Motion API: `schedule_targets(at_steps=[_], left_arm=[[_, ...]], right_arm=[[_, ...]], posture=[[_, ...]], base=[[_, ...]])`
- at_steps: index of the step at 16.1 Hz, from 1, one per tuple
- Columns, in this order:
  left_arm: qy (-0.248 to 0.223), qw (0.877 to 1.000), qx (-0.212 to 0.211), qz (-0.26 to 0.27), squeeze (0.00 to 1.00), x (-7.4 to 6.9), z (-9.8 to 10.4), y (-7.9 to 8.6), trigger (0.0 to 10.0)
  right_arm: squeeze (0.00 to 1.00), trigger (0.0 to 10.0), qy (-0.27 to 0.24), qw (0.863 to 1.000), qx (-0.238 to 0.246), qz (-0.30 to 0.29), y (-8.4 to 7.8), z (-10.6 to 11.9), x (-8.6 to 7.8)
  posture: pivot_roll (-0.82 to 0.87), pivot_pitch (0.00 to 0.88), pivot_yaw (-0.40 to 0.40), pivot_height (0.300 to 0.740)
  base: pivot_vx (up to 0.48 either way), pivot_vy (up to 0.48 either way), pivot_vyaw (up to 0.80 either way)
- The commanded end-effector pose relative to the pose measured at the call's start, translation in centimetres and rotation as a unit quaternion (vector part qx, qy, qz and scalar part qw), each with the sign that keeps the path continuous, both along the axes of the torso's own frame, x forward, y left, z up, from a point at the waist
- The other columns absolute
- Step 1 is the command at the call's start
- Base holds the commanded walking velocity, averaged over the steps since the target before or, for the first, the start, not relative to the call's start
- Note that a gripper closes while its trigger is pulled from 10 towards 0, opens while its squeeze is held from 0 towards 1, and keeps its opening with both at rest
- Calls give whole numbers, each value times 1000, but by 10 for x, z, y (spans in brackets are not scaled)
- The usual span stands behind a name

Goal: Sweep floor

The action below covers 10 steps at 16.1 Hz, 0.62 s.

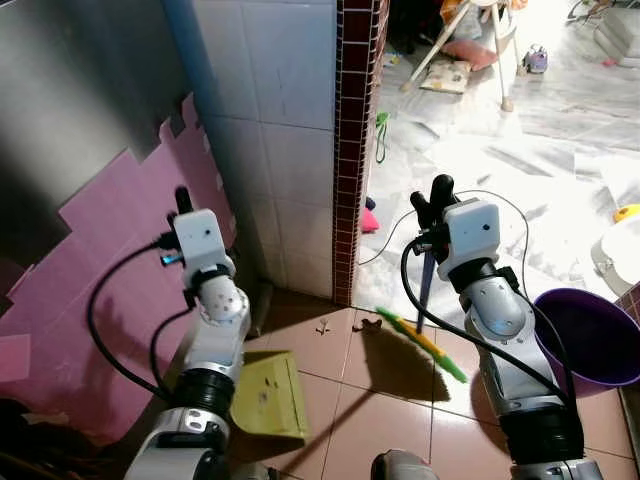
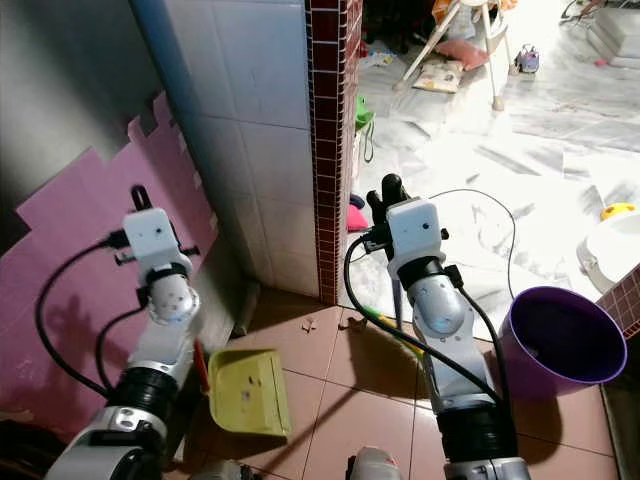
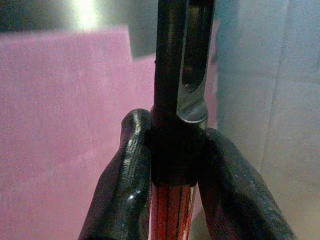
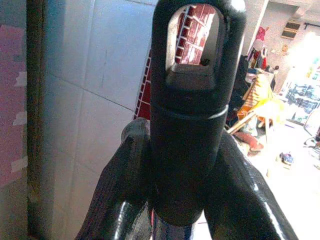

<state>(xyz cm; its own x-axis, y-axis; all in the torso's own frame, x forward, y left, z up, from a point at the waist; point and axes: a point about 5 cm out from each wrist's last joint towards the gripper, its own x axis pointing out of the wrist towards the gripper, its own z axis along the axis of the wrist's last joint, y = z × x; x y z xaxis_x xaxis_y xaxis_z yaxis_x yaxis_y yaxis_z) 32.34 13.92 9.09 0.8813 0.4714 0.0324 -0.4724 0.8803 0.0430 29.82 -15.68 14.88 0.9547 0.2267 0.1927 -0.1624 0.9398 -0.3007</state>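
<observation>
At nine o'clock the left gripper is clenched on the black-capped dustpan handle, and the yellow-green dustpan is rested on the brown tiled floor. At three o'clock the right gripper is clamped on the broom handle; the green broom head is set on the tiles near the brick edge.

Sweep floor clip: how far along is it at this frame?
Early. Done: both tools are picked up. The right gripper is shut on the broom handle, and the left gripper on the dustpan handle. In hand: the broom head and the dustpan are down at the floor. Left: scraps lie on the tiles near the brick edge, not yet swept in.
</observation>
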Motion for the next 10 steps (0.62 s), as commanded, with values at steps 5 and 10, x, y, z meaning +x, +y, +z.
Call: schedule_targets(at_steps=[5,10], left_arm=[[-32,999,-31,-3,0,11,9,-16,10000],[-30,998,35,34,0,16,14,-15,10000]], right_arm=[[0,10000,-50,998,23,41,10,25,-1],[0,10000,-64,993,68,67,16,43,-2]], posture=[[-150,0,47,740],[-165,53,44,740]], base=[[0,0,0],[0,0,0]])
